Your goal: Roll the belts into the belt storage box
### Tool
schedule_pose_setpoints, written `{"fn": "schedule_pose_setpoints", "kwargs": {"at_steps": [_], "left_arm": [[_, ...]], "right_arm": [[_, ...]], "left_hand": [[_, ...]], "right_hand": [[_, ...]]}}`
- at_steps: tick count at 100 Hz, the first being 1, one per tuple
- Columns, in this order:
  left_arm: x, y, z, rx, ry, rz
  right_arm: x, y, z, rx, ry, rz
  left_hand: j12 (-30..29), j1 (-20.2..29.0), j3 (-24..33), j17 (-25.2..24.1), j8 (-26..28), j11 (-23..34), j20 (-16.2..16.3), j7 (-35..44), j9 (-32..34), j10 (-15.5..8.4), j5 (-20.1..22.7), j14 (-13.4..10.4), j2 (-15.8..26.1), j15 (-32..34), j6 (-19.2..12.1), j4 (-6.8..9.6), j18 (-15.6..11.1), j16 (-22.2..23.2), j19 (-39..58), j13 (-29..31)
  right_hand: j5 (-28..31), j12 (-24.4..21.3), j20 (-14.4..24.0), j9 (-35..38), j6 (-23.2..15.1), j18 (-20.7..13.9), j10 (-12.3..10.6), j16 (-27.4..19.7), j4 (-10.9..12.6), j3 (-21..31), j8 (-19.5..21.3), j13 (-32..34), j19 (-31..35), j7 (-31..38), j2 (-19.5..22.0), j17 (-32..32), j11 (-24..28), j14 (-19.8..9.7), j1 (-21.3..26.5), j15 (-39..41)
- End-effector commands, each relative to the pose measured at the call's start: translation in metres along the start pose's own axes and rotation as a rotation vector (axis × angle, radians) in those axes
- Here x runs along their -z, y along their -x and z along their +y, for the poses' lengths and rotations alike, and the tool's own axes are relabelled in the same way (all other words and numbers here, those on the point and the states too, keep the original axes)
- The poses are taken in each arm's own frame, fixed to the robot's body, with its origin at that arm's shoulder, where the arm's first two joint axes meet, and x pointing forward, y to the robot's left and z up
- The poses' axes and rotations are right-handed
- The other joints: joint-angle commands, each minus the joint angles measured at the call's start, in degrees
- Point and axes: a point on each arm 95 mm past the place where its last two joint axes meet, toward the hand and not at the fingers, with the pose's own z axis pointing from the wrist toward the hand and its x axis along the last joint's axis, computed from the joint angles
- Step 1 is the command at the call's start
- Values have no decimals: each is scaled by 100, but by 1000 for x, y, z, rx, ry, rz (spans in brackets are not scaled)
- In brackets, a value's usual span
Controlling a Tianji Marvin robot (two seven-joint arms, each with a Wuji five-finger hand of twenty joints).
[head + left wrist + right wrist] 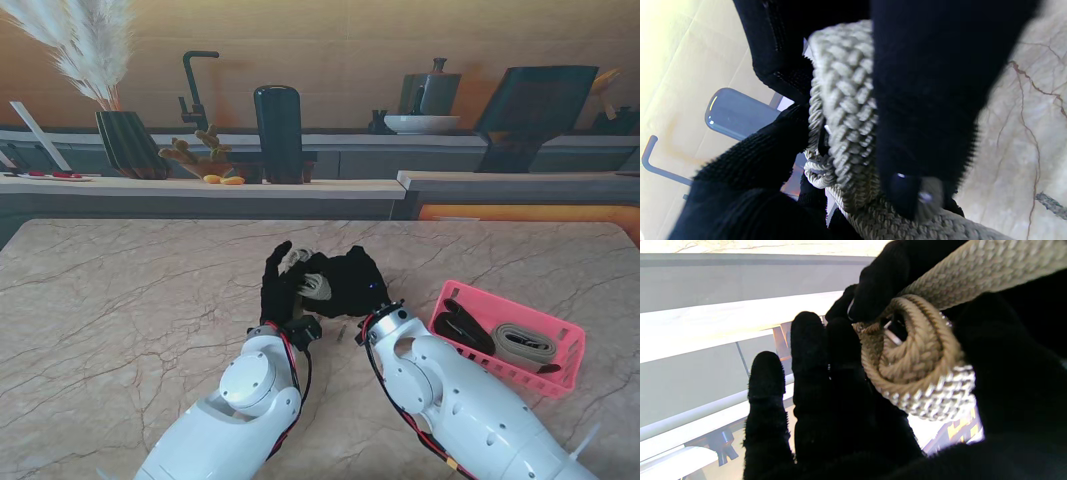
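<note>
A beige braided belt (313, 284) is wound into a small coil between my two black-gloved hands at the middle of the table. My left hand (281, 287) grips the woven belt (843, 110) with its fingers (927, 100) pressed over it. My right hand (352, 282) cups the rolled coil (923, 373), thumb on one side and fingers (826, 380) on the other. To the right stands the pink storage box (565, 362), holding a rolled black belt (463, 327) and a rolled grey belt (524, 346).
The marble table top (130, 310) spreads around the hands. Beyond its far edge runs a counter with a dark vase (130, 143), a tall black cylinder (278, 133), a faucet and a bowl.
</note>
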Motion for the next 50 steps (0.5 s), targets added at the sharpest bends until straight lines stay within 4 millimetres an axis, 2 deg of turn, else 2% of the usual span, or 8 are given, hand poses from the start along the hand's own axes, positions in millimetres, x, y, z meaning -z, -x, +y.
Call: {"fn": "schedule_pose_setpoints", "kwargs": {"at_steps": [1, 9, 15, 20, 24, 37, 43, 50], "left_arm": [[1, -23, 26, 48, 62, 57], [0, -25, 25, 55, 60, 57], [-1, -26, 24, 52, 63, 60], [-2, -27, 23, 48, 67, 62], [-2, -27, 23, 46, 73, 64], [-3, -27, 21, 7, 105, 74], [-2, -27, 20, -21, 123, 82], [-3, -26, 18, -61, 146, 93]], "right_arm": [[15, -7, -20, -9, -73, 25], [19, -5, -20, -9, -91, 33], [22, -4, -21, -17, -102, 34], [24, -4, -21, -36, -109, 31], [26, -3, -20, -67, -112, 26], [31, -3, -19, -180, -135, -11], [34, -1, -17, -204, -142, -28], [37, 2, -14, -214, -137, -46]], "left_hand": [[184, 631, 50, 188, 133, 433, -124, 386, 1122, -917, -33, -528, 306, 64, -62, -140, -383, -35, 34, 440], [299, 809, -98, 151, 269, 341, -134, 678, 1200, -927, 50, -508, 392, 98, -76, -146, -335, -6, 46, 428], [536, 1186, -452, 136, 347, 121, -72, 789, 1400, -925, 288, -499, 498, 185, -49, -140, -257, 56, 177, 493], [702, 1528, -696, 34, 388, 10, 35, 814, 1558, -929, 537, -448, 632, 327, -47, -181, 7, 170, 320, 527], [905, 1842, -977, -88, 460, -39, 227, 865, 1698, -941, 830, -421, 750, 490, -82, -155, 211, 342, 512, 562], [1506, 2347, -1696, -329, 560, 98, 889, 1076, 1822, -964, 1405, -386, 1077, 952, -252, -82, 445, 950, 1096, 607], [1748, 2383, -1850, -443, 562, 205, 1113, 1129, 1807, -951, 1486, -347, 1166, 1113, -307, -73, 543, 1123, 1316, 593], [1941, 2385, -1985, -562, 546, 278, 1189, 1128, 1795, -960, 1505, -297, 1252, 1103, -342, -77, 611, 1168, 1355, 546]], "right_hand": [[718, -48, -71, -220, -1621, 174, -205, -77, 186, 452, 204, -334, -86, 194, 377, -174, -232, -212, -181, -190], [708, -33, -13, -379, -1520, 175, -187, -92, 249, 487, 602, -466, -252, -357, 436, -276, -355, -206, -434, -320], [687, -27, 12, -457, -1434, 173, -176, -106, 355, 480, 762, -535, -336, -658, 558, -320, -412, -218, -629, -395], [632, -35, 14, -525, -1383, 154, -189, -130, 508, 476, 883, -577, -418, -885, 658, -357, -474, -244, -746, -473], [610, -35, 16, -542, -1395, 142, -204, -136, 528, 456, 946, -608, -455, -944, 687, -391, -491, -265, -766, -503], [526, -50, 51, -630, -1279, 116, -159, -165, 593, 454, 1120, -692, -600, -1197, 710, -453, -606, -230, -756, -648], [591, -46, 68, -610, -1279, 117, -152, -161, 589, 447, 1156, -688, -623, -1210, 717, -460, -612, -218, -746, -658], [675, -39, 93, -555, -1301, 125, -129, -148, 574, 434, 1192, -652, -640, -1211, 729, -433, -608, -193, -712, -652]]}}
